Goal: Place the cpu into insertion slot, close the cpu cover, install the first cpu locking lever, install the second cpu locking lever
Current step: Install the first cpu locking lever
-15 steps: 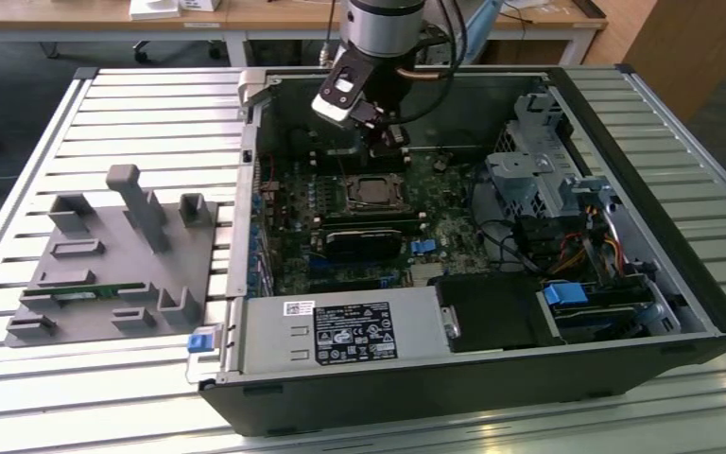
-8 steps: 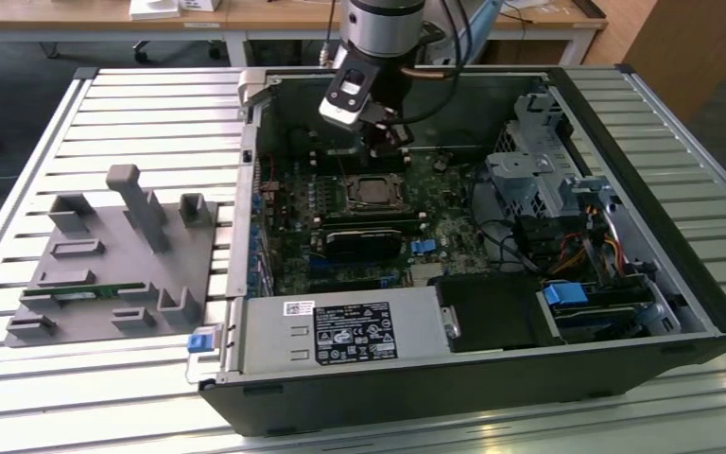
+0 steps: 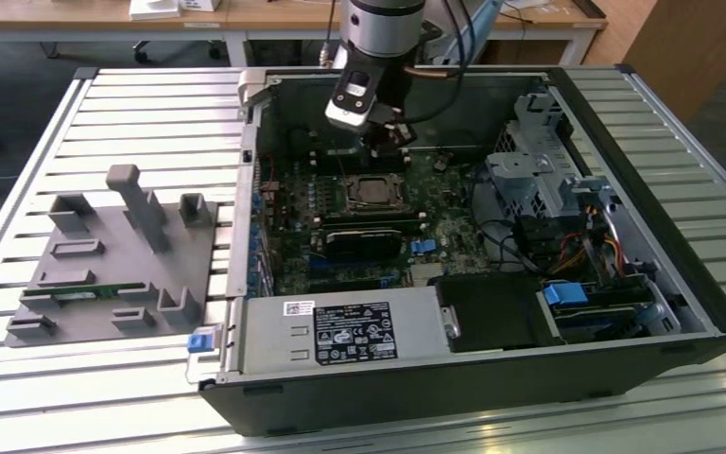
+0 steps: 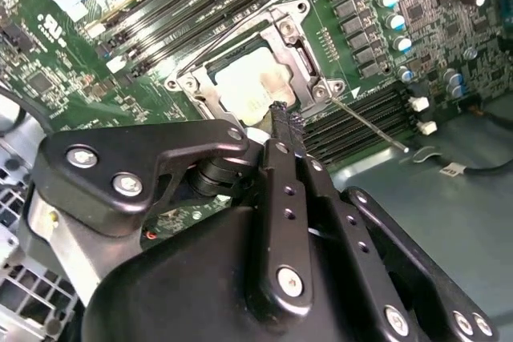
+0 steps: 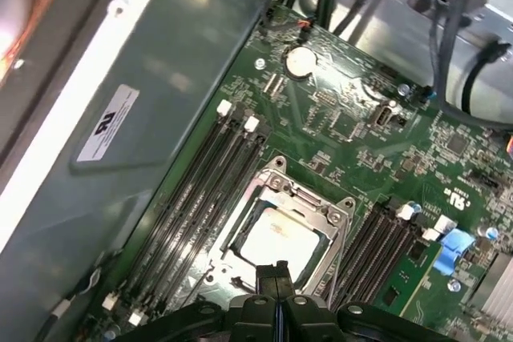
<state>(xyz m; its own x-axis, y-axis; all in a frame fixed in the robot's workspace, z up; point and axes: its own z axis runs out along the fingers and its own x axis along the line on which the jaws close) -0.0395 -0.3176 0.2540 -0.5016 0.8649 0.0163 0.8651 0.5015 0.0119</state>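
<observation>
- Dull silvery-beige metal faces the small flat square cpu (image 4: pixel 250 86), which lies flat inside the insertion slot (image 4: pixel 228 55), a small square dark socket with a silvery rim.
- The cpu cover (image 5: pixel 317 196), a thin silvery metal frame, lies down around the chip. The chip's face shows through the cut-out centre in both wrist views.
- A thin bare-metal wire locking lever (image 4: pixel 370 124) runs from one corner of the socket out across the slots beside it. Its bent end reaches past the edge of the board.
- Long narrow black memory slots (image 5: pixel 196 198) flank the socket on two sides.
- The black two-fingered gripper (image 4: pixel 284 120) has its fingers pressed together with nothing between them.
- In both wrist views the tips sit at the socket's edge, just beside the chip. Whether they touch the frame cannot be told.
- In the exterior view the gripper hangs from the arm over the board, near the socket.
- The green circuit board (image 5: pixel 345 130) carries the socket. It also holds a round silvery coin battery (image 5: pixel 300 60) and a blue plastic connector (image 5: pixel 453 247), both well apart from the socket.
- The board sits inside an open black computer case (image 3: pixel 464 392), with a grey metal power supply box (image 3: pixel 337 331) along the case's near side.
- The case rests on a pale slatted metal table (image 3: pixel 35 132).
- To the exterior view's left of the case stands a grey plastic fixture with upright posts (image 3: pixel 124 270).
</observation>
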